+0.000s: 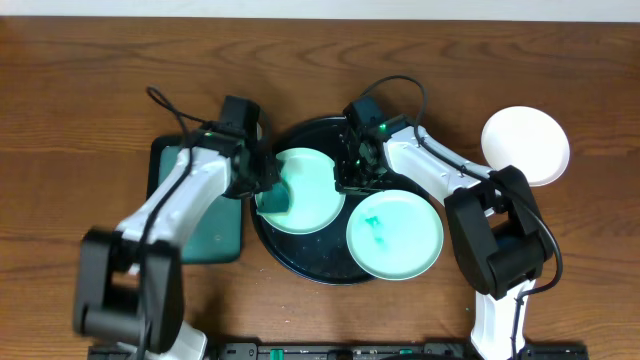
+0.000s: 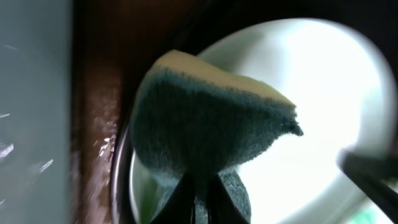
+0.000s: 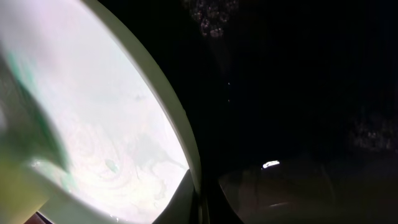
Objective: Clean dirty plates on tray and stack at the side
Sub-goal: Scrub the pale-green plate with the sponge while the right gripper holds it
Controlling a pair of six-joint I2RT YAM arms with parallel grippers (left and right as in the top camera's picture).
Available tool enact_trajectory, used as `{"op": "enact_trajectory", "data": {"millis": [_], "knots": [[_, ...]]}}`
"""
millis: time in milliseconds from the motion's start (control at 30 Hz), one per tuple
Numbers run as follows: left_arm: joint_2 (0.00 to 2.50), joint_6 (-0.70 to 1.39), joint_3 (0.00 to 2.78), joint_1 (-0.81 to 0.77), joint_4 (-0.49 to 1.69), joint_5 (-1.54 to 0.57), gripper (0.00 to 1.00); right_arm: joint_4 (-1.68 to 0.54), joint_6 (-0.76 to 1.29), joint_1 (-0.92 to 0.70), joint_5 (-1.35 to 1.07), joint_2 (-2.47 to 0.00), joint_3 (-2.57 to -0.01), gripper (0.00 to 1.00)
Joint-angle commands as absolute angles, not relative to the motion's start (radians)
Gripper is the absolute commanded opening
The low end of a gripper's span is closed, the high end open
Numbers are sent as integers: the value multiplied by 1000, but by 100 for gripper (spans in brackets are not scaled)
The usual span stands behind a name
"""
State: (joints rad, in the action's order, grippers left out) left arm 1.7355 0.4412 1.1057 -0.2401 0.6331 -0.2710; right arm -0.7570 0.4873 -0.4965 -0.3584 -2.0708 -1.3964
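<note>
A pale mint plate (image 1: 310, 190) lies on the left half of the round black tray (image 1: 292, 252). My left gripper (image 1: 268, 188) is shut on a teal-and-yellow sponge (image 2: 205, 124), which is held over that plate's left part (image 2: 323, 93). My right gripper (image 1: 352, 180) is shut on the same plate's right rim (image 3: 177, 124), with the rim pinched between the fingers. A second mint plate (image 1: 395, 235) with a teal smear sits on the tray's right front edge. A white plate (image 1: 525, 145) rests on the table at the far right.
A rectangular dark-rimmed green tray (image 1: 205, 225) lies left of the round tray, under my left arm. Bare wood table surrounds everything. In the right wrist view the glossy black tray floor (image 3: 298, 93) fills the right side.
</note>
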Motion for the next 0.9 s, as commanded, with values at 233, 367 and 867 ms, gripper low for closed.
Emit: {"op": "enact_trajectory", "data": {"millis": [233,367,867], "knots": [[1976,488,1129,-343,573,-521,7,-764,496,-500,-348,-2068,-1390,1],[1978,493,1129,-443,500,-631,7,-764,496,-500,-348,-2069,-1390,1],[1978,565,1129,-493,393,-493,7,-779,489,-501,-348,-2068,-1390,1]]}}
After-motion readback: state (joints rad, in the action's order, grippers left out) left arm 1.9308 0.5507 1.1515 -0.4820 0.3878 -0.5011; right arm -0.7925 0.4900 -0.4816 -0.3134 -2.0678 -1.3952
